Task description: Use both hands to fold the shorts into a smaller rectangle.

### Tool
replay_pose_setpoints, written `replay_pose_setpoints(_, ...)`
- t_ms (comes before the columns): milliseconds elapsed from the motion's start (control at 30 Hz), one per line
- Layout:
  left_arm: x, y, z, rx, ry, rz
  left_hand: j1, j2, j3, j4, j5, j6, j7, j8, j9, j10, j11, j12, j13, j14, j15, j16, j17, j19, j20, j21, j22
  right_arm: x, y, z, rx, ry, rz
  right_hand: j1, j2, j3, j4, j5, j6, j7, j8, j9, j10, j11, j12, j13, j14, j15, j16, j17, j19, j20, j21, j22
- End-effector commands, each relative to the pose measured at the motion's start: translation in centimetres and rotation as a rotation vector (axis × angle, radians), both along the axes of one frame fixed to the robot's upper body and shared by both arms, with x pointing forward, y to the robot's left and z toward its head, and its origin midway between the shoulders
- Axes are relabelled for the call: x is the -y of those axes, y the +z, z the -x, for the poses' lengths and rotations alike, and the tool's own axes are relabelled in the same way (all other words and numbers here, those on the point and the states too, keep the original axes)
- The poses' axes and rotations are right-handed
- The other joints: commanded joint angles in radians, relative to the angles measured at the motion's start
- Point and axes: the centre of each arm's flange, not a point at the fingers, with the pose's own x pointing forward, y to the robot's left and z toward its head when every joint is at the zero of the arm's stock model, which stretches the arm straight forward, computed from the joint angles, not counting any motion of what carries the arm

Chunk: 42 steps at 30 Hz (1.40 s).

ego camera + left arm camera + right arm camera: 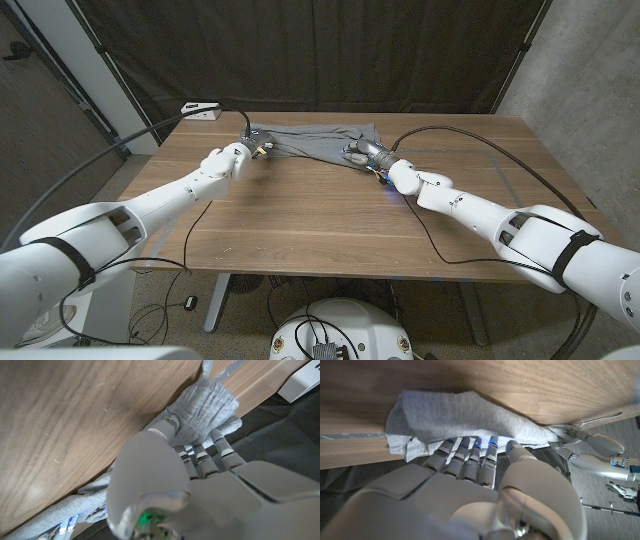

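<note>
Dark curtains hang behind the wooden table (pixel 330 215), where grey shorts (pixel 318 141) lie bunched along the far edge with a robot hand at each end.

On the left, the left hand (pixel 246 152) is closing on that end of the shorts, a fold of cloth between thumb and fingers (pixel 200 452), likely so the end can be lifted over. On the right, the right hand (pixel 366 154) has its fingers tucked under the other end and grips the fabric. Holding both ends at once should keep the fold square.

No readable text or labels anywhere
</note>
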Motion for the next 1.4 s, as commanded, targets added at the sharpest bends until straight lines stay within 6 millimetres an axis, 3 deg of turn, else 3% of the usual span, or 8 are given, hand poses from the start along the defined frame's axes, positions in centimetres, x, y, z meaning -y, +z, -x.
replay_pose_setpoints(33, 0.6, 0.1, -0.8, 0.046, -0.010, -0.040, 0.018, -0.002, 0.072, 0.034, 0.011, 0.164, 0.006, 0.042, 0.007, 0.091, -0.016, 0.024, 0.008, 0.046, -0.077, 0.008, 0.004, -0.002, -0.004, 0.033, 0.012, 0.1, -0.2, -0.4, -0.029, -0.002, 0.026, -0.009, 0.001, 0.008, 0.004, 0.003, 0.025, 0.001, 0.010, 0.003, 0.023, 0.003, 0.014, 0.001, 0.015, -0.048, 0.009, 0.004, 0.009, 0.004, 0.009, 0.006)
replay_pose_setpoints(133, 1.2, 0.6, -0.8, 0.070, -0.019, -0.105, 0.012, -0.006, 0.099, 0.047, 0.008, 0.287, 0.001, 0.073, 0.015, 0.138, -0.026, 0.032, 0.012, 0.078, -0.087, 0.008, 0.001, 0.004, -0.008, 0.056, 0.015, 0.3, -0.4, -0.4, -0.040, 0.001, 0.020, -0.012, 0.000, 0.010, 0.006, 0.003, 0.039, 0.001, 0.014, 0.003, 0.031, 0.004, 0.016, 0.001, 0.022, -0.047, 0.012, 0.004, 0.011, 0.004, 0.010, 0.006)
replay_pose_setpoints(267, 1.9, 1.2, -0.7, 0.102, -0.037, -0.184, 0.008, -0.006, 0.111, 0.053, 0.004, 0.369, -0.001, 0.100, 0.021, 0.156, -0.026, 0.036, 0.019, 0.102, -0.107, 0.011, 0.002, 0.010, -0.015, 0.071, 0.016, 0.3, -0.4, -0.3, -0.039, 0.004, 0.019, -0.012, 0.000, 0.014, 0.006, 0.003, 0.052, 0.005, 0.018, 0.003, 0.042, 0.009, 0.018, 0.001, 0.028, -0.047, 0.013, 0.003, 0.013, 0.005, 0.011, 0.006)
replay_pose_setpoints(667, 4.7, 3.7, 0.6, 0.146, -0.101, -0.497, -0.003, -0.010, 0.120, 0.062, 0.000, 0.386, -0.013, 0.104, 0.025, 0.168, -0.034, 0.037, 0.027, 0.130, -0.133, 0.014, 0.003, 0.024, -0.033, 0.089, 0.016, 0.2, -0.6, -0.3, -0.043, 0.017, 0.019, -0.014, 0.000, 0.021, 0.007, 0.003, 0.062, 0.010, 0.018, 0.003, 0.049, 0.006, 0.017, 0.000, 0.032, -0.047, 0.014, 0.002, 0.017, 0.005, 0.013, 0.006)
replay_pose_setpoints(1067, 6.1, 5.6, 1.9, 0.205, -0.110, -0.709, -0.009, -0.010, 0.120, 0.066, -0.003, 0.390, -0.020, 0.104, 0.027, 0.169, -0.038, 0.035, 0.031, 0.134, -0.153, 0.014, 0.006, 0.027, -0.047, 0.096, 0.015, 0.1, -0.7, -0.2, -0.043, 0.028, 0.016, -0.014, 0.001, 0.025, 0.006, 0.003, 0.067, 0.009, 0.017, 0.002, 0.049, 0.007, 0.014, 0.000, 0.031, -0.047, 0.014, 0.003, 0.019, 0.005, 0.013, 0.006)
replay_pose_setpoints(1333, 6.0, 6.6, 2.7, 0.231, -0.116, -0.737, -0.016, -0.014, 0.121, 0.065, -0.007, 0.428, -0.030, 0.118, 0.030, 0.206, -0.045, 0.046, 0.036, 0.150, -0.164, 0.015, 0.006, 0.026, -0.057, 0.105, 0.013, 0.2, -0.6, -0.1, -0.033, 0.032, 0.016, -0.015, 0.001, 0.027, 0.005, 0.003, 0.069, 0.011, 0.016, 0.002, 0.051, 0.007, 0.013, 0.000, 0.031, -0.047, 0.015, 0.004, 0.019, 0.004, 0.013, 0.006)
replay_pose_setpoints(1400, 5.9, 6.7, 2.7, 0.212, -0.113, -0.700, -0.017, -0.019, 0.116, 0.050, -0.011, 0.465, -0.024, 0.132, 0.032, 0.251, -0.050, 0.058, 0.039, 0.206, -0.179, 0.033, 0.008, 0.027, -0.063, 0.115, 0.010, 0.3, -0.5, -0.1, -0.035, 0.027, 0.021, -0.015, 0.001, 0.028, 0.005, 0.003, 0.069, 0.010, 0.015, 0.002, 0.050, 0.007, 0.012, 0.000, 0.031, -0.048, 0.016, 0.004, 0.019, 0.004, 0.013, 0.006)
